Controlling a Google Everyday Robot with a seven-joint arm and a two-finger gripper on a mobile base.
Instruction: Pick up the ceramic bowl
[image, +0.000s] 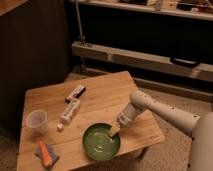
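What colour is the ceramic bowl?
The wide ceramic bowl is glossy green with pale swirls, camera view; the gripper is at its far-right rim.

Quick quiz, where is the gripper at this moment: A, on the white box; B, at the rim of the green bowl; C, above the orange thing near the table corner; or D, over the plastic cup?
B: the gripper is at the upper right rim of the ceramic bowl, as the camera sees it.

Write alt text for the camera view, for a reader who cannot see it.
The robot's white arm reaches down so that its gripper is at the rim of the green ceramic bowl, which sits near the front edge of a wooden table. A clear plastic cup stands at the picture's left.
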